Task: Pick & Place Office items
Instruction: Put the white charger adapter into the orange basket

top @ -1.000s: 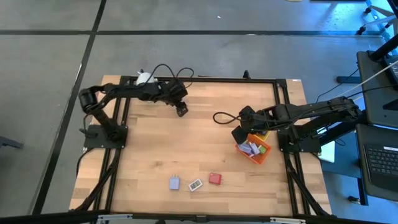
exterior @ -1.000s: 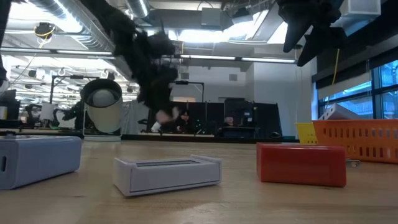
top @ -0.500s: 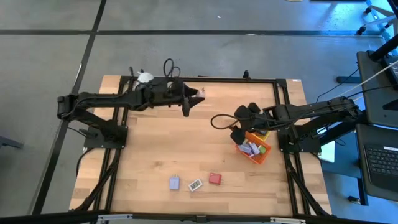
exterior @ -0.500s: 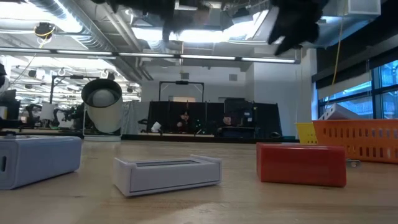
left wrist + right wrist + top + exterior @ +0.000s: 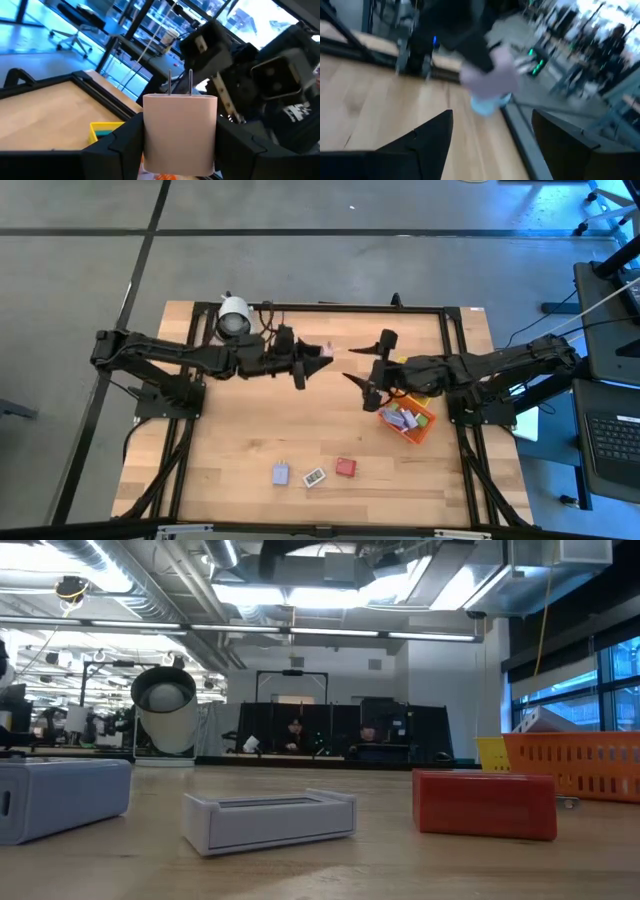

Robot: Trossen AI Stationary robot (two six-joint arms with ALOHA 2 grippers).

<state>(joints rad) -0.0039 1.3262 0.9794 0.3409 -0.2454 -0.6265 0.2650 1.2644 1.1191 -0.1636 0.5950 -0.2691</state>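
Observation:
My left gripper (image 5: 312,361) is raised over the table's middle, shut on a pale pink plug adapter (image 5: 180,131) with two metal prongs. The adapter also shows in the high view (image 5: 326,350). My right gripper (image 5: 369,366) is open and empty, facing the left one across a small gap. Its wrist view (image 5: 490,137) shows the pink adapter (image 5: 490,77) ahead of it. A lavender block (image 5: 282,473), a white piece (image 5: 314,477) and a red block (image 5: 346,467) lie flat near the table's front edge. My left gripper pinches the adapter's body by its two side faces (image 5: 150,137) between its two fingers (image 5: 120,145). The fingers are about level and point toward the table's right. The prongs (image 5: 180,82) point away from the gripper, and the adapter is lifted clear of the table.
An orange bin (image 5: 425,425) holding several small pieces sits at the right, below my right arm. A yellow bin (image 5: 493,752) shows beside it in the low view. A white cylinder with a dark face (image 5: 235,317) stands at the far left. A black frame (image 5: 360,307) edges the table.
My left gripper has risen and turned to point toward the table's right, carrying the pink adapter. My right gripper has risen from over the orange bin, gone left toward the left gripper and turned to face it. Both have left the low view.

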